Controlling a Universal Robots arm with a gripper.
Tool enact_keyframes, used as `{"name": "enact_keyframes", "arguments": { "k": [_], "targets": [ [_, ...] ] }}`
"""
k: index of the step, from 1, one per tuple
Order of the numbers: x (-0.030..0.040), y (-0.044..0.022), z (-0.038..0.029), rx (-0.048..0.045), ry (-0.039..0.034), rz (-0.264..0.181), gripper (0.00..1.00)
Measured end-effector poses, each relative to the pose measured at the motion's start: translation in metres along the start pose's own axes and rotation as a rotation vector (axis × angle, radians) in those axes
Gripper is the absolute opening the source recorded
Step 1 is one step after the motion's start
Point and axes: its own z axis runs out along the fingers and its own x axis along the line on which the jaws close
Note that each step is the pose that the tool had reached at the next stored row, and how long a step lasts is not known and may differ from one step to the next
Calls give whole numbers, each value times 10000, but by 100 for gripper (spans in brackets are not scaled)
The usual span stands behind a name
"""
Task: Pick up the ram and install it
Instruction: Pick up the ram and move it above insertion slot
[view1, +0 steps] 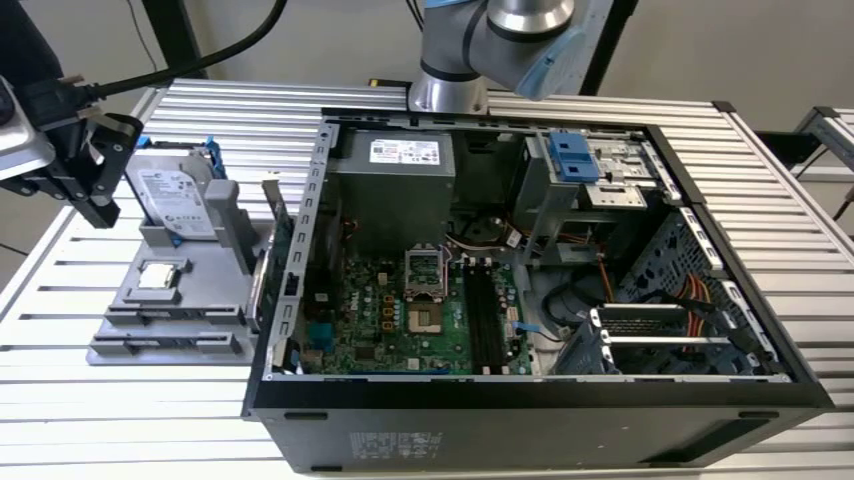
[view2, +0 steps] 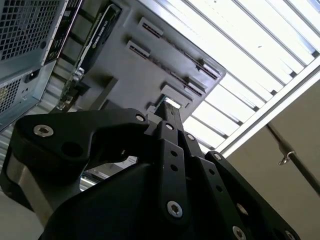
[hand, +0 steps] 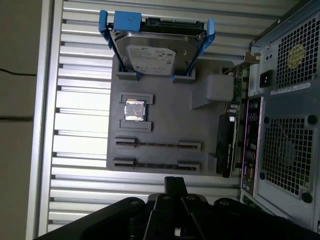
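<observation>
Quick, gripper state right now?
Gripper: closed; it is near the grey tray.

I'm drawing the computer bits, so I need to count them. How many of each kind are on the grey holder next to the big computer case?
Hard drive: 1
Processor chip: 1
Ram sticks: 2
Graphics card: 1
Total: 5
</observation>
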Motion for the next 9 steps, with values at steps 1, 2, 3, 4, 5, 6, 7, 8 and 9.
{"name": "enact_keyframes", "arguments": {
  "k": [1,2,3,4,5,6,7,8,9],
  "targets": [
    [0,0,0,0,1,-7,0],
    [0,0,0,-1,1,-13,0],
    [0,0,0,-1,1,-20,0],
    [0,0,0,-1,2,-27,0],
    [0,0,0,-1,2,-34,0],
    [0,0,0,-2,3,-42,0],
    [0,0,0,-2,3,-50,0],
    [-1,-1,0,-2,4,-60,0],
    [0,0,0,-3,5,-68,0]
  ]
}}
